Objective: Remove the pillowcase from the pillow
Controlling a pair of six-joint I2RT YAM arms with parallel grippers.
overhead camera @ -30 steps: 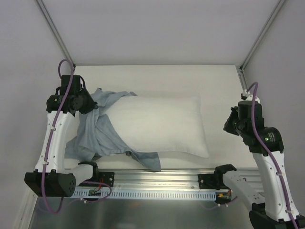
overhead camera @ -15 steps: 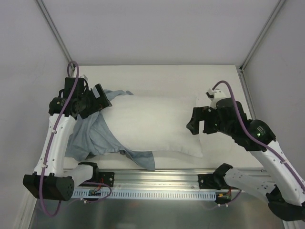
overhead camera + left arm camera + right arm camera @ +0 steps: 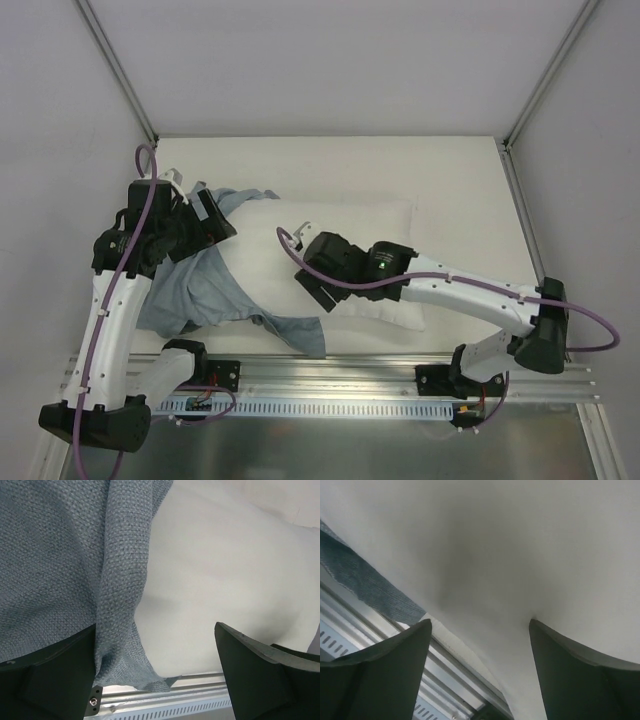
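Observation:
The white pillow (image 3: 350,225) lies across the table, its left end still inside the blue-grey pillowcase (image 3: 195,290), which is bunched to the left and front. My left gripper (image 3: 207,222) hovers open over the pillowcase's edge at the pillow's left end. In the left wrist view a fold of pillowcase (image 3: 60,555) hangs beside one finger of the left gripper (image 3: 155,630), with bare pillow (image 3: 215,570) beyond. My right gripper (image 3: 318,287) reaches over the pillow's front middle. In the right wrist view the right gripper (image 3: 480,622) is open, one fingertip (image 3: 540,635) denting the pillow (image 3: 520,540).
An aluminium rail (image 3: 340,375) runs along the table's near edge, just below the pillow's front side. A corner of pillowcase (image 3: 305,338) reaches toward it. Frame posts (image 3: 120,70) stand at the back corners, and the white table (image 3: 450,170) shows behind the pillow.
The right arm swung from the table's right side across to the pillow's front middle. The left gripper opened and shifted slightly forward. The pillow's right end slid a little left.

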